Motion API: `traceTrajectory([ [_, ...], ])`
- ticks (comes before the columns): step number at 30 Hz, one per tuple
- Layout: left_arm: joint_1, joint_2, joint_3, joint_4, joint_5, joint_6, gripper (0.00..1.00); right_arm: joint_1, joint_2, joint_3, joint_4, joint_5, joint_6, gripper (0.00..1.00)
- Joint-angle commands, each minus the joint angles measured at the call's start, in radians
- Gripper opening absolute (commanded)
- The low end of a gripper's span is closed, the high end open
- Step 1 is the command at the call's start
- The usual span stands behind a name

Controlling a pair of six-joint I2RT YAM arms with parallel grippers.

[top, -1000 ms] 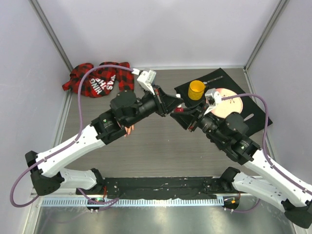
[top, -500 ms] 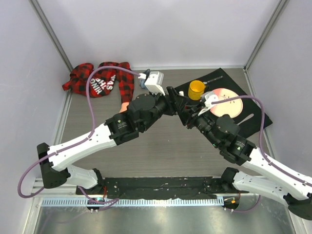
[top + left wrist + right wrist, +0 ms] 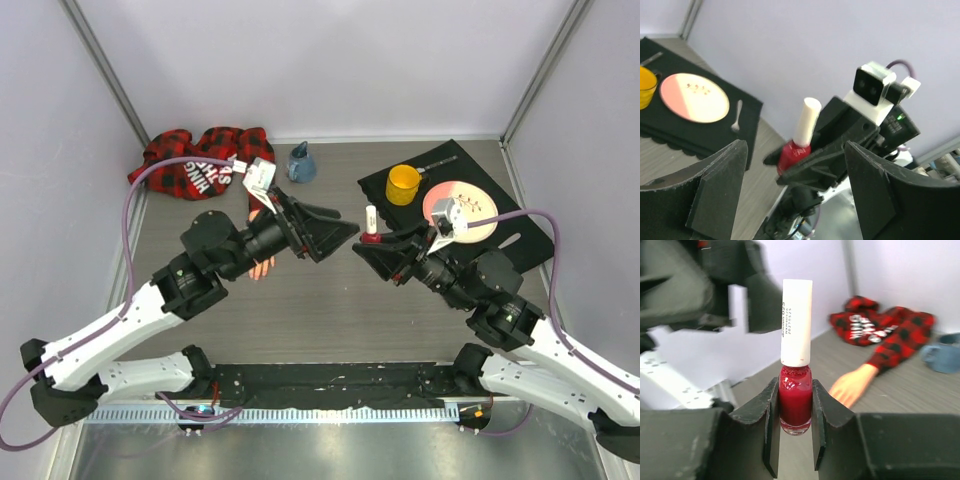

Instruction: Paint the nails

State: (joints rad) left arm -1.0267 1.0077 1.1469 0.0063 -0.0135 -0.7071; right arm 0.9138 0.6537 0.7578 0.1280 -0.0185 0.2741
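Observation:
My right gripper (image 3: 795, 426) is shut on a small red polish bottle (image 3: 795, 400) and holds it upright above the table, its white cap (image 3: 796, 322) on. In the top view the bottle (image 3: 371, 228) stands between the two arms. My left gripper (image 3: 335, 238) is open just left of it, nothing between its fingers (image 3: 720, 186). The peach mannequin hand (image 3: 852, 385) lies palm-down on the table with a red-and-black plaid sleeve (image 3: 200, 165). My left arm covers most of the hand (image 3: 262, 268). The nails are too small and blurred to make out.
A blue mug (image 3: 300, 163) stands at the back near the sleeve. On the right, a black mat (image 3: 520, 235) carries a yellow cup (image 3: 403, 184), a pink plate (image 3: 470, 205) and a spoon (image 3: 737, 115). Grey walls close in both sides and the back.
My left gripper has gone from shut to open and drawn back to the left, away from the bottle's cap. The right gripper still holds the bottle and has shifted slightly.

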Motion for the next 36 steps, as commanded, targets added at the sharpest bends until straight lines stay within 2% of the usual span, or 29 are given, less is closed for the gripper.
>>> traceTrajectory([
  [1, 0.088, 0.022, -0.019, 0.142, 0.312, -0.155, 0.79, -0.001, -0.008, 0.011, 0.107, -0.213, 0.108, 0.01],
  [10, 0.091, 0.063, 0.02, 0.196, 0.446, -0.154, 0.68, -0.003, 0.024, 0.02, 0.14, -0.282, 0.157, 0.01],
  [15, 0.089, 0.101, 0.063, 0.17, 0.507, -0.115, 0.41, -0.007, 0.049, 0.028, 0.16, -0.288, 0.166, 0.01],
  [16, 0.091, 0.103, 0.066, 0.156, 0.501, -0.103, 0.29, -0.009, 0.053, 0.032, 0.156, -0.275, 0.162, 0.01],
  [18, 0.089, 0.1, 0.08, 0.092, 0.451, -0.049, 0.2, -0.012, 0.055, 0.049, 0.124, -0.245, 0.128, 0.01],
  [19, 0.088, 0.1, 0.083, 0.075, 0.429, -0.032, 0.1, -0.01, 0.057, 0.057, 0.107, -0.229, 0.114, 0.01],
  [21, 0.085, 0.1, 0.086, 0.049, 0.341, 0.001, 0.02, -0.009, 0.06, 0.077, 0.059, -0.143, 0.08, 0.01],
  [25, 0.036, 0.129, 0.086, 0.026, 0.149, 0.053, 0.0, -0.01, 0.087, 0.115, -0.01, 0.058, -0.033, 0.01],
  [28, -0.022, 0.157, 0.106, 0.034, 0.039, 0.132, 0.0, -0.009, 0.113, 0.136, -0.005, 0.12, -0.061, 0.01],
  [36, -0.036, 0.16, 0.011, 0.21, -0.013, 0.13, 0.0, -0.01, 0.1, 0.118, 0.027, 0.135, -0.055, 0.01],
])
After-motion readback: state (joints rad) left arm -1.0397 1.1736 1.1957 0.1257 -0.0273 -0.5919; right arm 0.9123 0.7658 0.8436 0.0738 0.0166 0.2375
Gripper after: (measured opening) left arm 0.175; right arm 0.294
